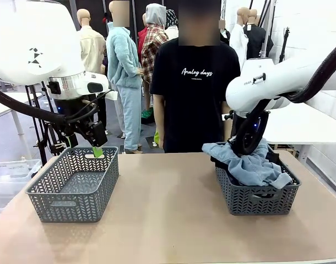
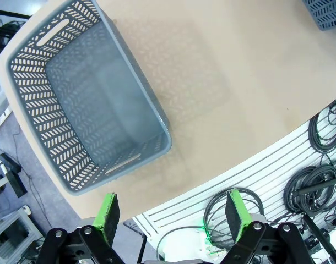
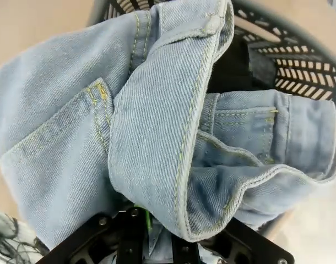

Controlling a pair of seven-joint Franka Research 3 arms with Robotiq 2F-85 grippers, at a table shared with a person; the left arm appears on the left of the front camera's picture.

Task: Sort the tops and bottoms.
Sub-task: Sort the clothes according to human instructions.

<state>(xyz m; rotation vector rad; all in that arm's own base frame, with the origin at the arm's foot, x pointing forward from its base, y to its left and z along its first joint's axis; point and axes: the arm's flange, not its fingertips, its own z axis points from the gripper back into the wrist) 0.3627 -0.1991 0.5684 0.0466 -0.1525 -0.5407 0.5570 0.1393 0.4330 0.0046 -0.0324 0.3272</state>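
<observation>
Noted at 9 o'clock on the surface [image 1: 168, 220]: one grey basket [image 1: 47, 193], nothing inside. Left claw [image 1: 96, 149] hovering at that basket's far rim, green pads spread wide, nothing held; confirmed in the left wrist view, pads apart outside the basket. Observed at 12 o'clock beyond the surface: one person in a black printed T-shirt [image 1: 193, 93], standing, hands not engaged. Found at 3 o'clock: a second grey basket [image 1: 256, 197], piled with garments. Right claw [image 1: 242, 147] pressed into the pile at its 11 o'clock side, closed tight on the pale washed jeans [image 3: 157, 121]; seen in the right wrist view, a thick folded waistband and pocket seams bunched over the fingers. Dark fabric [image 3: 228, 71] visible beneath the denim, kind not determinable. Count: two baskets, two claws, one pale denim bottom in plain sight; further bottoms and tops not countable, buried or hidden. Risks judged: heavy denim draped over the rim could snag the mesh on lifting and drag or tip the right basket; grip on a folded edge could slip under the garment's weight; dark cloth tangled below could ride up with the jeans and land in the wrong basket.
</observation>
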